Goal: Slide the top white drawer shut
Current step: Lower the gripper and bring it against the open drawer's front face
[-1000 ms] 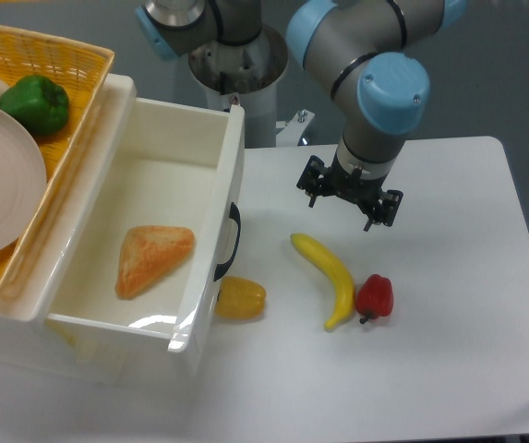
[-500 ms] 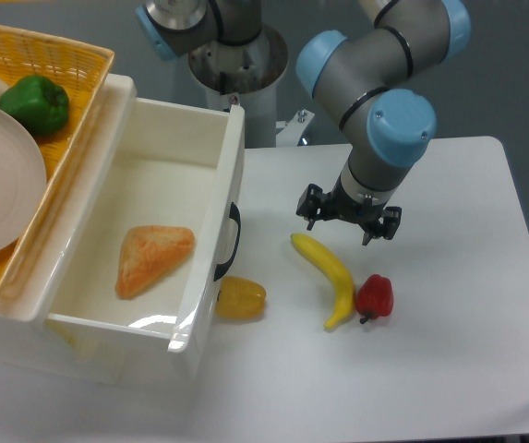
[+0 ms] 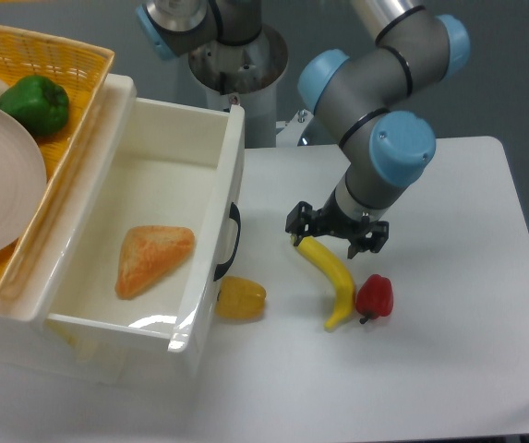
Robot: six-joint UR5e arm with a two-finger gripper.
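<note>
The top white drawer (image 3: 153,249) stands pulled out at the left of the frame, a bread piece (image 3: 153,258) inside. The gripper (image 3: 336,231), fingers spread open and empty, hovers at centre right just above the banana (image 3: 329,277) on the counter (image 3: 449,305). Sweeping left, it could knock the banana or the yellow pepper (image 3: 241,299) beside the drawer front, jamming the push.

The top white drawer (image 3: 167,189) looks like glossy molded plastic, you can see light glare on its front lip, and its black handle (image 3: 228,242) is smooth plastic too. The basket (image 3: 56,65) is yellow plastic with a grid of holes. The tabletop (image 3: 449,360) is plain matt white. The banana (image 3: 329,274) and red pepper (image 3: 375,295) have a shiny, plasticky skin. Arm joints have smooth blue caps (image 3: 402,148) on grey metal-looking tubes.
</note>
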